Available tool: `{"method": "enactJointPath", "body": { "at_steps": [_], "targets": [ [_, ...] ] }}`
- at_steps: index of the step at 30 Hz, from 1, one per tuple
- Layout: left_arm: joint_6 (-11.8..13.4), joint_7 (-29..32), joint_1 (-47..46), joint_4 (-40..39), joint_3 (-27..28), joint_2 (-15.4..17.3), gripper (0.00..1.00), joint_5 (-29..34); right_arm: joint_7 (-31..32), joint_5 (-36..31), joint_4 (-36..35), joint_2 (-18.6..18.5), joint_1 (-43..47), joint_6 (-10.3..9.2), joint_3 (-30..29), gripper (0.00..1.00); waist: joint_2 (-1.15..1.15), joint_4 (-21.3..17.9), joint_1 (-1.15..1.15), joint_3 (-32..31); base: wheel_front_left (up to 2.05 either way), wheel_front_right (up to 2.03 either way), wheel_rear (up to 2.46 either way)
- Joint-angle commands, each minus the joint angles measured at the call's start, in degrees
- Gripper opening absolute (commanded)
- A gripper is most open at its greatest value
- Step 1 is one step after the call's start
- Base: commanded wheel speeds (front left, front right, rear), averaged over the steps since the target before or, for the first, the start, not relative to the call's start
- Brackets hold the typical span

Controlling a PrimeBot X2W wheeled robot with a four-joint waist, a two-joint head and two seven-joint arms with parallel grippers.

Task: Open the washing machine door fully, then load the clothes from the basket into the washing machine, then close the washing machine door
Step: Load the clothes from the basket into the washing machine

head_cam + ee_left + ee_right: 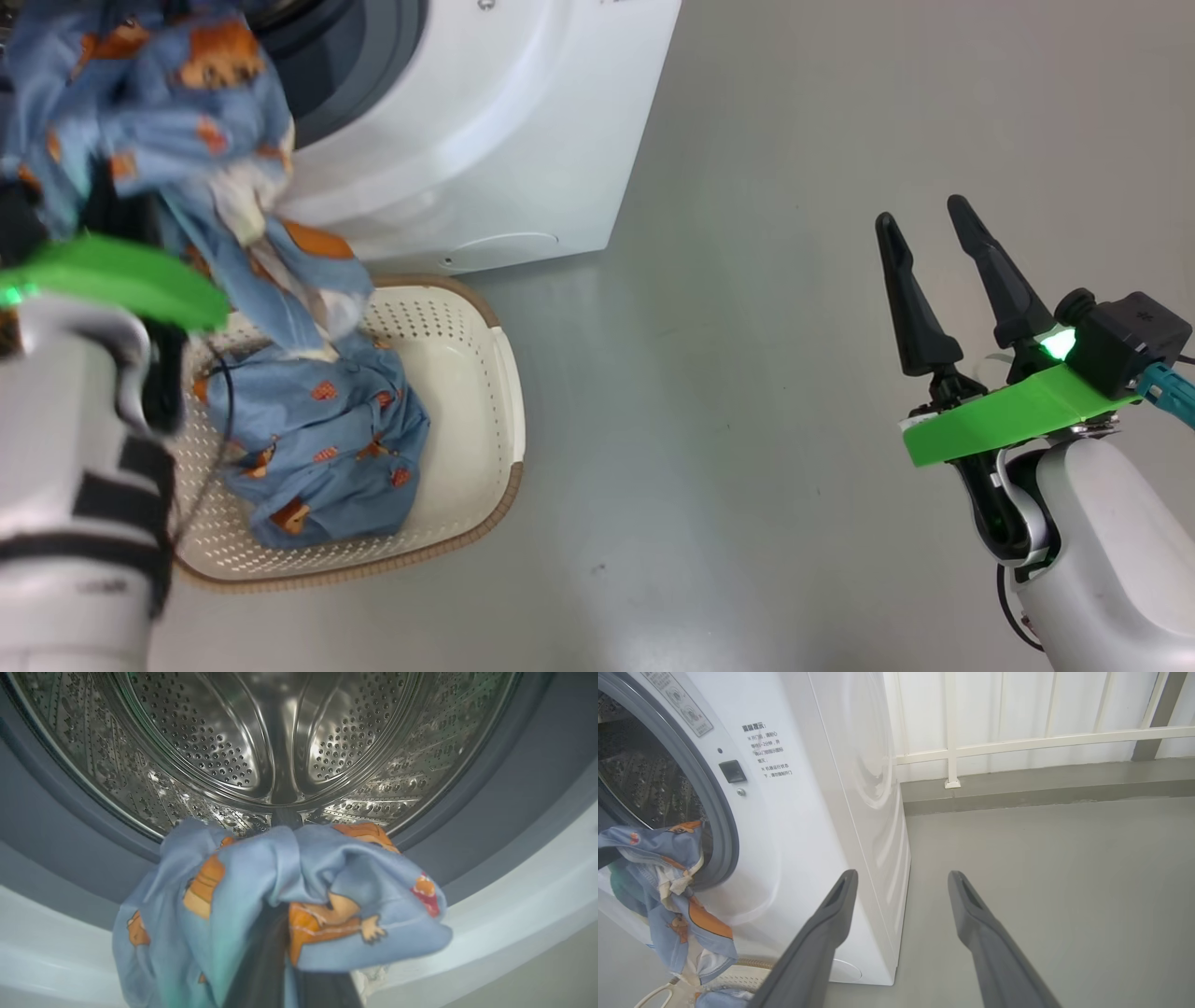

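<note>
One piece of the clothes (pixel 261 872) hangs bunched around the left gripper (pixel 285 819), which we see clamped tight on it, the cloth wrapping both fingers. In the left wrist view this piece sits at 6 o'clock, right at the mouth of the washer (pixel 523 121), over the lower lip of the grey seal (pixel 56 835), with the steel drum (pixel 210 742) open behind it at 12 o'clock. In the head view the same piece is lifted at 10 o'clock, and its tail trails down to the basket (pixel 495 392). The rest of the clothes lie as a crumpled bundle (pixel 317 448) inside that basket, toward its left half, with its right end bare. The basket stands on the floor (pixel 747 373) at 8 o'clock in the head view, its far rim just beside the foot of the washer. The washer fills 11 to 12 o'clock. Well apart from all this, at 3 o'clock, the right gripper (pixel 920 213) hangs above bare floor with its fingers spread wide and nothing between them. In its own view the washer's side stands at 10 o'clock and a pale railing (pixel 1017 742) runs along the wall at 1 o'clock.
</note>
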Motion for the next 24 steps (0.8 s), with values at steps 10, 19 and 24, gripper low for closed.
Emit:
{"method": "enactJointPath", "body": {
  "at_steps": [10, 19, 24],
  "targets": [
    [0.22, 2.34, -17.81, 5.97, 0.32, 6.85, 0.0, 1.46, -0.46, 0.78, -3.27, -0.85, 0.55, 0.25, -0.49, 1.0, 0.0, -6.01, 0.0, 8.58, 0.0, 0.0, 0.0],
    [-0.03, 4.45, -30.55, 9.84, -1.67, 12.9, 0.0, 3.68, -0.46, 0.52, -4.91, 1.65, -0.05, 0.25, -0.97, 1.0, 0.0, -11.28, 0.0, 16.1, 0.0, 0.0, 0.0],
    [-0.31, 2.82, -36.88, 8.71, -3.3, 14.95, 0.0, 4.18, -0.46, 0.46, -5.41, 2.88, -0.65, 0.25, -0.96, 1.0, 0.0, -12.66, 0.0, 18.43, 0.0, 0.0, 0.0]
  ]
}}
